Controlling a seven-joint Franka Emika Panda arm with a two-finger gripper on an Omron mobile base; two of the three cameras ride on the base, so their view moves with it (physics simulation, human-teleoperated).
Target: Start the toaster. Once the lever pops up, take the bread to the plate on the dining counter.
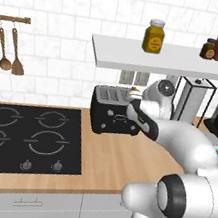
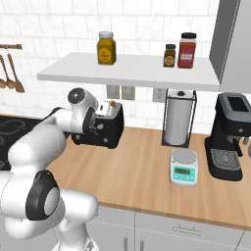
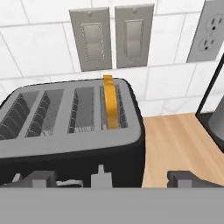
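Note:
The black toaster (image 1: 111, 112) stands on the wood worktop against the tiled wall, also seen as toaster (image 2: 100, 130). The bread (image 3: 110, 104) stands upright in the toaster's (image 3: 74, 131) rightmost slot, its orange crust poking above the top, and shows small as the bread (image 2: 112, 104). My gripper (image 3: 114, 180) is open, just above and in front of the toaster's right end. Its fingertips (image 3: 41, 178) are spread wide with nothing between them. A small pale lever (image 3: 100, 173) shows on the toaster's front between the tips. The plate and the dining counter are out of view.
A black hob (image 1: 25, 137) lies left of the toaster. To its right stand a paper-towel holder (image 2: 178, 122), a small scale (image 2: 184, 168) and a black coffee machine (image 2: 229, 137). A shelf (image 2: 132, 68) with jars hangs just above the toaster. Wall switches (image 3: 111, 37) sit behind it.

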